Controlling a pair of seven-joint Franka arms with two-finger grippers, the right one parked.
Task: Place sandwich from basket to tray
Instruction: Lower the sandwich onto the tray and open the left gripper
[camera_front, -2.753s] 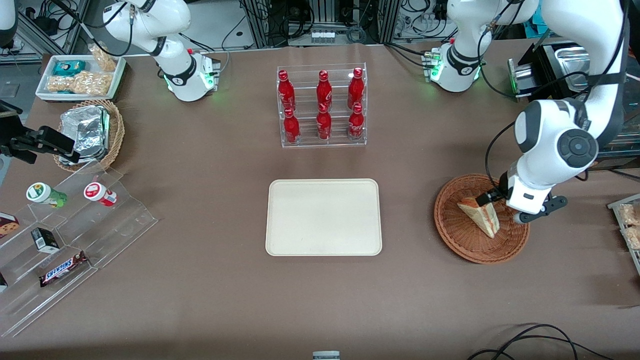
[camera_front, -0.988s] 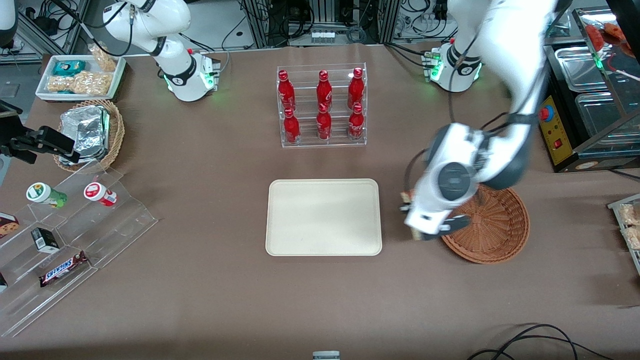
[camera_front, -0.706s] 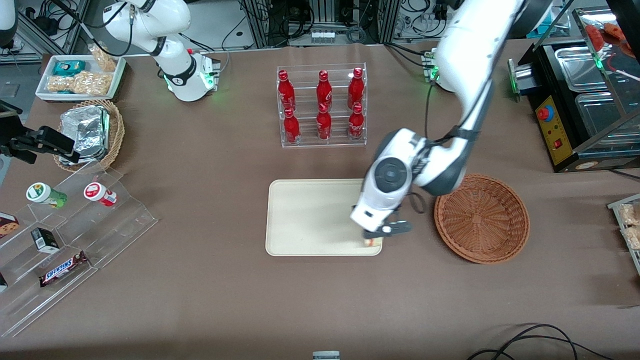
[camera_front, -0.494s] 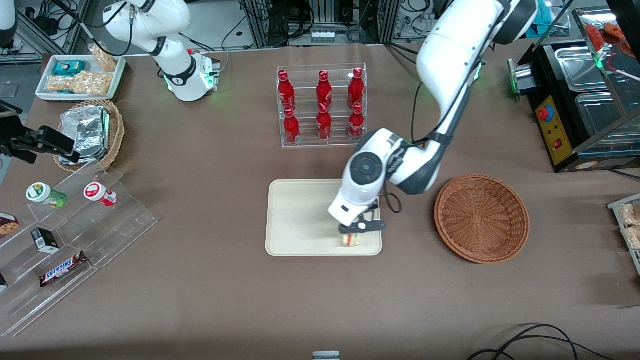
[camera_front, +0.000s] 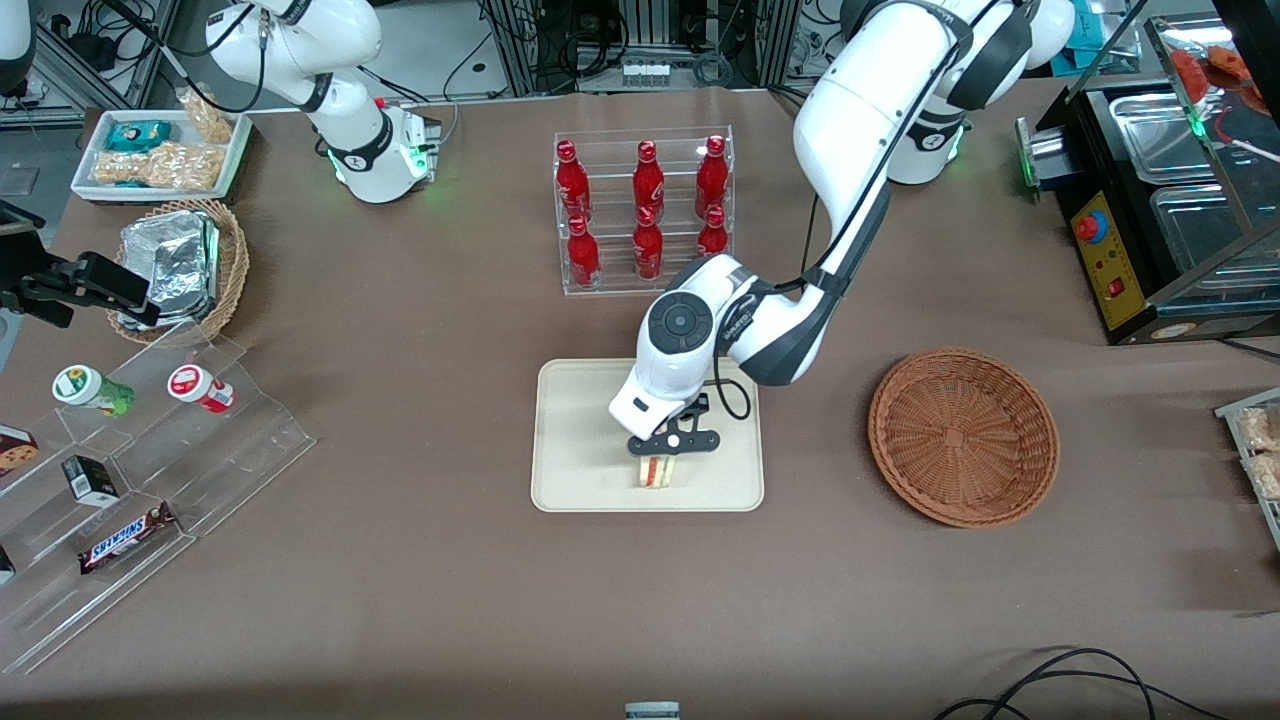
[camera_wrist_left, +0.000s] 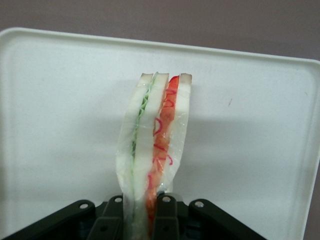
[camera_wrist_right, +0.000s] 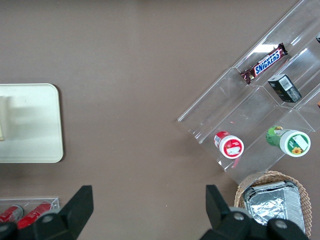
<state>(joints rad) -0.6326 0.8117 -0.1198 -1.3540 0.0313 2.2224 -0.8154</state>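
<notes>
The sandwich (camera_front: 655, 472) hangs over the tray (camera_front: 580, 440), clear of its edges. In the wrist view the sandwich (camera_wrist_left: 155, 150) stands on its edge with the white bread, green and red layers showing, and the tray (camera_wrist_left: 60, 100) lies under it. I cannot tell if it touches the tray. The gripper (camera_front: 668, 446) is just above it, and its jaws are squeezed tight on the sandwich. The round brown basket (camera_front: 963, 436) sits on the bench (camera_front: 400, 600) toward the working arm's end, with nothing in it. Farther from the camera than the tray stands a clear rack of red bottles (camera_front: 645, 212).
</notes>
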